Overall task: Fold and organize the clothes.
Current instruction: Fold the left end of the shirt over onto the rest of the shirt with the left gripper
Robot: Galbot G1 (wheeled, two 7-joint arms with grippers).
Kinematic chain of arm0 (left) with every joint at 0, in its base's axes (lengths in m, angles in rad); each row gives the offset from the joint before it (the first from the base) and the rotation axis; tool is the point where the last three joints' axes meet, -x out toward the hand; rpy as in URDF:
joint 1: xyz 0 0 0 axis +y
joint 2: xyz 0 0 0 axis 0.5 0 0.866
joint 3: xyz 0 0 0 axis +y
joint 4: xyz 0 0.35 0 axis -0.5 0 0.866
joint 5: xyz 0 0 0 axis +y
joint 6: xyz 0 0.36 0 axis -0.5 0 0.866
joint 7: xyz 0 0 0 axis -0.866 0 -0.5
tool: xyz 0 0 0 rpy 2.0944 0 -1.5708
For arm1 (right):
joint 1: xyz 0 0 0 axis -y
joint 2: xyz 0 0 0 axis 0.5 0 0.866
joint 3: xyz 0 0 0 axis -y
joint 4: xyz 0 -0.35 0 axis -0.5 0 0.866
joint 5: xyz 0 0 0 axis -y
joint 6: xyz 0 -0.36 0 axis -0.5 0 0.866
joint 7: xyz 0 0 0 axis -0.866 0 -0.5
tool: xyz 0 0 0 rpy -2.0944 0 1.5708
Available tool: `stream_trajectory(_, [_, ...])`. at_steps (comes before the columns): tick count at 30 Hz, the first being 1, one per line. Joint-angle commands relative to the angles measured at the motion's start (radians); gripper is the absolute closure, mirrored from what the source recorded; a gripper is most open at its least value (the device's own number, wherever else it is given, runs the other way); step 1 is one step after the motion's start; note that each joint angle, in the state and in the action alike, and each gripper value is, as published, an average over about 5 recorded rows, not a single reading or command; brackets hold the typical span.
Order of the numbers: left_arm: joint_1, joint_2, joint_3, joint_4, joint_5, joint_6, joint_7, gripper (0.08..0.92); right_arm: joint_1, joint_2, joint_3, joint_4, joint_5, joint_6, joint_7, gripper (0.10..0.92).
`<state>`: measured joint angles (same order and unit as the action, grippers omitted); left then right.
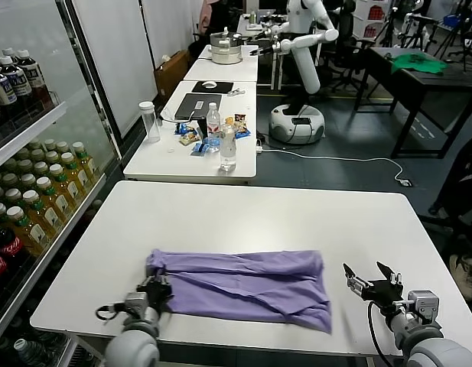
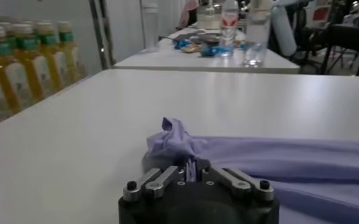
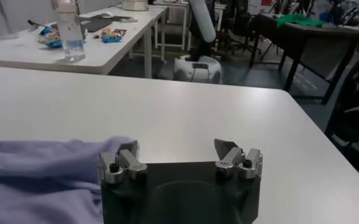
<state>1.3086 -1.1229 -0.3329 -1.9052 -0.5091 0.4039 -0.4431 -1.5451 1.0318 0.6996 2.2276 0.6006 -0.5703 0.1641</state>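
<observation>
The lavender T-shirt (image 1: 243,281) lies folded into a long band across the near part of the white table (image 1: 258,214). My left gripper (image 1: 157,292) is shut on the shirt's left end, which bunches up just ahead of the fingers in the left wrist view (image 2: 176,143). My right gripper (image 1: 371,281) is open and empty, resting low over the table just right of the shirt's right edge (image 3: 51,164). Its two fingertips (image 3: 227,148) stand wide apart in the right wrist view.
A shelf of drink bottles (image 1: 37,199) stands close along the table's left side. A second white table (image 1: 197,138) with bottles and snacks stands behind. Another robot (image 1: 301,69) and a dark table with a green cloth (image 1: 419,61) are farther back right.
</observation>
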Motion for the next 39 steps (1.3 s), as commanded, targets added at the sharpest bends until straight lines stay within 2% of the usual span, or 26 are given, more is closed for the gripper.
stream_trajectory(1, [0.008, 0.230, -0.289, -0.052, -0.198, 0.001, 0.032, 0.858, 0.001, 0.002, -0.002, 0.001, 0.000, 0.001, 0.001, 0.203])
stream_trajectory(4, [0.017, 0.273, -0.370, -0.096, -0.267, 0.013, 0.044, 0.864, 0.005, 0.010, -0.007, 0.001, -0.002, 0.002, 0.002, 0.203])
stream_trajectory(8, [0.025, 0.263, -0.393, -0.206, -0.459, 0.022, 0.047, 0.864, 0.004, 0.020, -0.010, 0.003, -0.005, 0.002, 0.004, 0.203])
stream_trajectory(13, [0.037, 0.151, -0.285, -0.359, -0.681, 0.023, 0.041, 0.864, -0.008, 0.027, -0.006, 0.009, -0.011, 0.004, 0.006, 0.203])
stream_trajectory(18, [0.031, -0.001, -0.119, -0.406, -0.795, 0.018, 0.029, 0.864, -0.026, 0.032, 0.006, 0.018, -0.015, 0.004, 0.006, 0.203])
stream_trajectory(29, [-0.115, -0.201, 0.155, -0.221, -0.728, -0.020, 0.012, 0.864, -0.038, 0.036, 0.012, 0.012, -0.030, 0.015, 0.003, 0.203])
stream_trajectory(34, [-0.165, -0.256, 0.225, -0.136, -0.681, -0.028, 0.009, 0.864, -0.029, 0.030, 0.011, 0.000, -0.029, 0.018, 0.002, 0.203])
stream_trajectory(39, [-0.208, -0.277, 0.270, -0.061, -0.620, -0.022, 0.025, 0.864, -0.021, 0.027, 0.007, -0.011, -0.028, 0.020, 0.000, 0.203])
